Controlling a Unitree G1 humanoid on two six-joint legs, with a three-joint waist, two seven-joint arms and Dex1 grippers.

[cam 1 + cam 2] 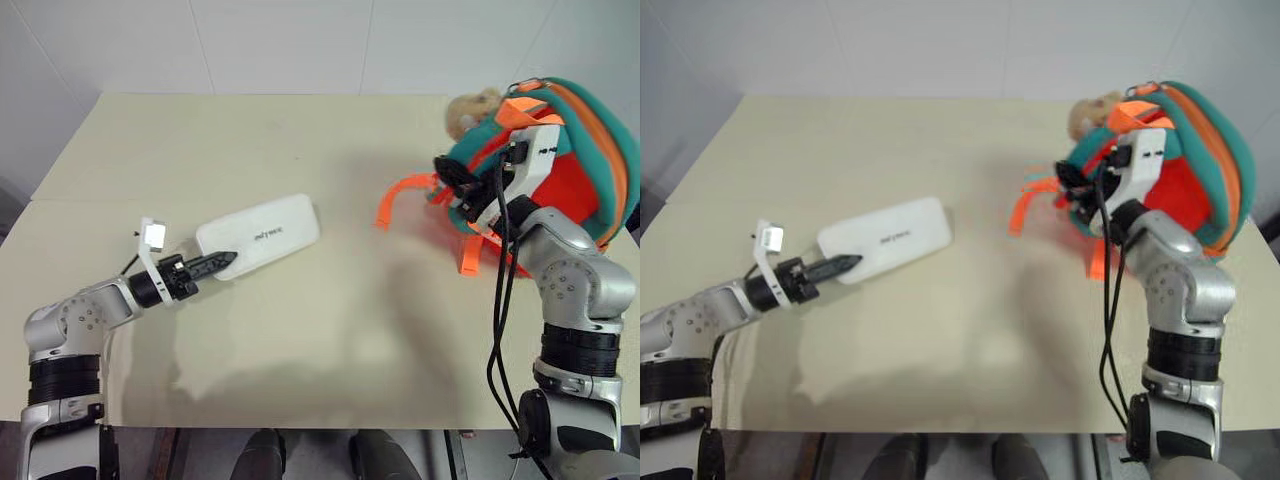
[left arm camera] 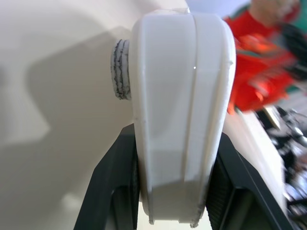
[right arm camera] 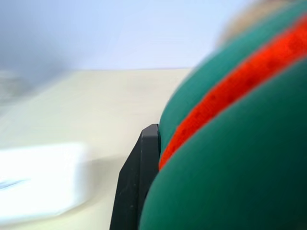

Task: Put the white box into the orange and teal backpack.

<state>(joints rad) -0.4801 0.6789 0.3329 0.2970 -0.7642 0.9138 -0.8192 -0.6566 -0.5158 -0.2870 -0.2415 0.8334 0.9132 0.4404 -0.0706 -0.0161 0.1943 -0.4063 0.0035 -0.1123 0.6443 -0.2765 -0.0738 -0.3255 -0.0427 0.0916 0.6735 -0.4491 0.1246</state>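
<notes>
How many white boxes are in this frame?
1. The white box is held just above the table toward the robot's left, its near end clamped in the left gripper. Whether another sits inside the orange and teal backpack can't be seen.

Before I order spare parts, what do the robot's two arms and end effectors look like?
Both arms are silver-grey metal segments joined by ribbed black joint rings. The left end effector has two black fingers with ribbed pads on a black wrist, with a small white camera bracket above it. The right end effector is black too, behind a white housing; loose black cables hang along that arm.
</notes>
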